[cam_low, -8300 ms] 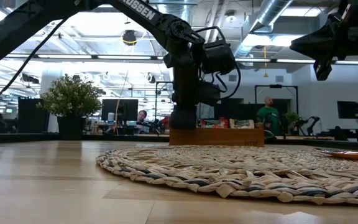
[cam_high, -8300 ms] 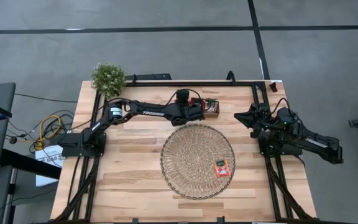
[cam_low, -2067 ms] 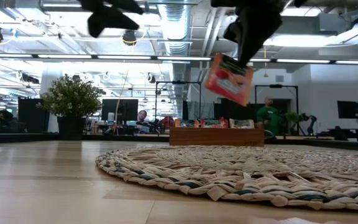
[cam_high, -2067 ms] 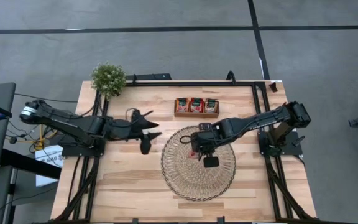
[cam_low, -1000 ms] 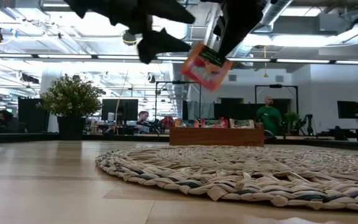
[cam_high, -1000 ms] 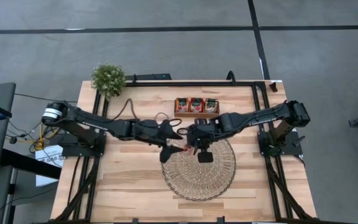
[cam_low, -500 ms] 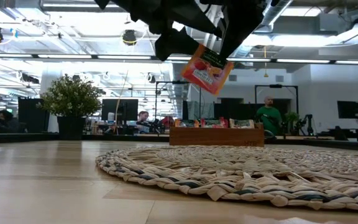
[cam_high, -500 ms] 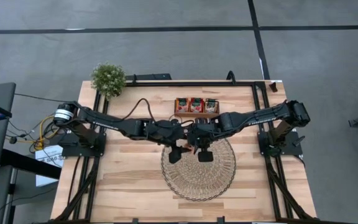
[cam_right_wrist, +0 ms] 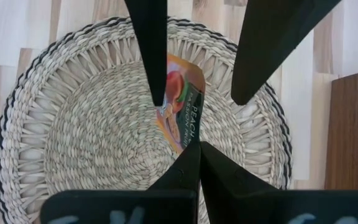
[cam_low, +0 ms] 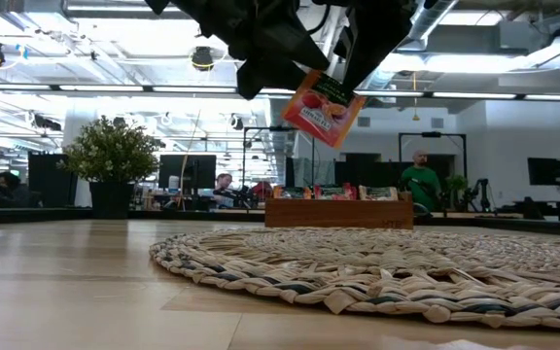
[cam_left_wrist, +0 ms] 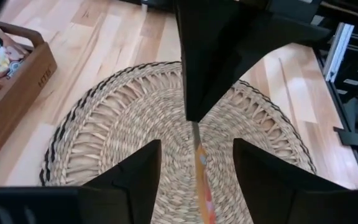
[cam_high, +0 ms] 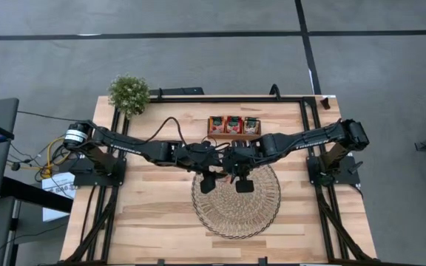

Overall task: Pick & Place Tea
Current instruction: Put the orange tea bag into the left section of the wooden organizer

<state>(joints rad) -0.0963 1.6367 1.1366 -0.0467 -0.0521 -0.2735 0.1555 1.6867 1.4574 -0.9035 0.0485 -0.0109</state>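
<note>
A red-orange tea sachet (cam_low: 323, 107) hangs in the air above the woven mat (cam_low: 377, 277) — pinched tight in the right gripper (cam_right_wrist: 191, 149). The left gripper (cam_left_wrist: 196, 163) has its fingers spread wide either side of it. Behind sits the wooden tray (cam_high: 234, 133) of sachets.

Hanging at twelve o'clock, above the woven mat (cam_low: 377, 272): tea sachet (cam_low: 323, 107), tilting, pinched by the right gripper (cam_low: 343, 76); wooden tray (cam_low: 338, 213) sitting behind.
</note>
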